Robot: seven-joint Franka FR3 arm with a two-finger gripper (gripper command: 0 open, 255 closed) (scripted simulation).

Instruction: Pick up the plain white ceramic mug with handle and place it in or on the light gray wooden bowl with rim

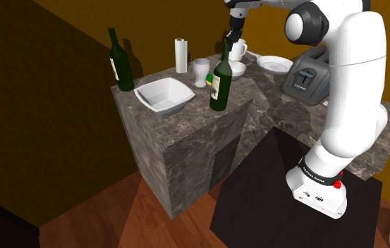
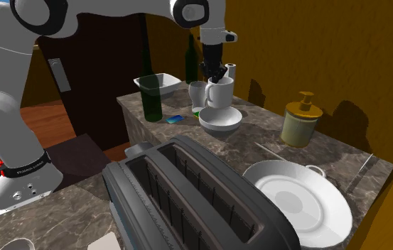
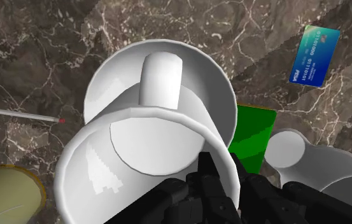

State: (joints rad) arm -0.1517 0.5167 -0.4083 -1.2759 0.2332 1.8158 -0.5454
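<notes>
We find the gripper in the upper middle of the second exterior view, pointing straight down. Its fingers are nearly closed and pinch the wall of the white mug, as the wrist view shows: one finger lies inside the cup and the other outside it. The mug hangs upright, its handle turned away from the fingers. Directly beneath it we see the pale round bowl. In the wrist view the bowl's rim shows behind the upper part of the mug. The mug's base sits at about rim height, and we cannot tell whether it touches the bowl's floor.

In the shoulder view the gripper, the mug and the bowl stack at upper centre, partly behind a dark green bottle. Left of the bowl in the second exterior view stand a clear glass, a small green object and a blue card. Farther left are the bottle and a square white dish. At right centre we note a yellowish soap dispenser. A white plate fills the lower right, and a dark toaster the lower centre. All rest on a dark marbled counter. A second green bottle and a paper roll stand at the upper left of the shoulder view.
</notes>
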